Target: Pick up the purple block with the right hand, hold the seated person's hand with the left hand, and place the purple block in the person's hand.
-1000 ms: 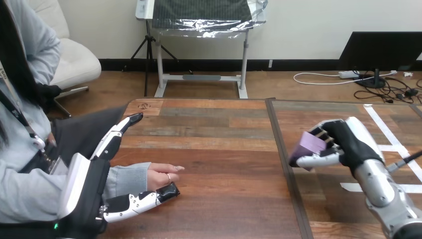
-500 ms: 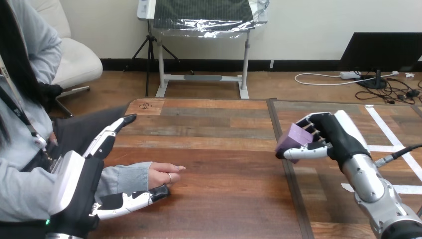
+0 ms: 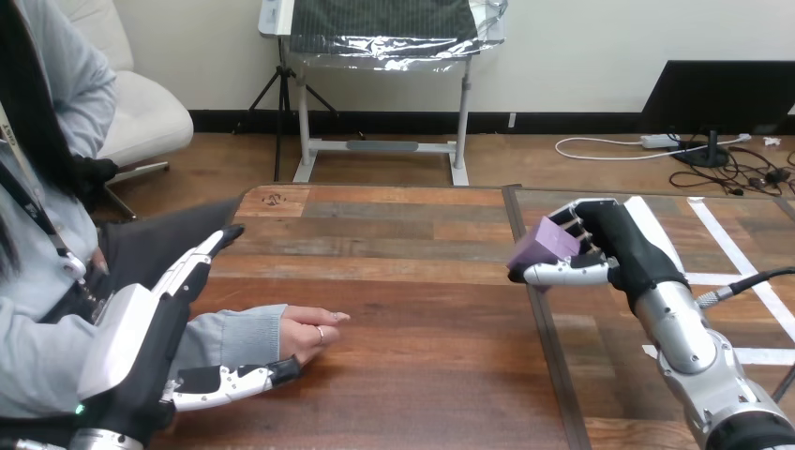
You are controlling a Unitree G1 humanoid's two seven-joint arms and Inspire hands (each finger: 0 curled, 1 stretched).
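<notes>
Now right hand grips purple block; left hand spread beside person's hand.

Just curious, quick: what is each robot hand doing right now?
Left hand: open, fingers straight, beside the person's hand.
Right hand: shut on the purple block.

The robot's left hand is black, with a broad white shell on its back. Its long fingers are jointed in black and white and end in black tips. A small green light glows at its wrist. The right hand has the same build: black body, white shell, white-and-black thumb. Behind it comes a rounded, metallic silver forearm.
</notes>
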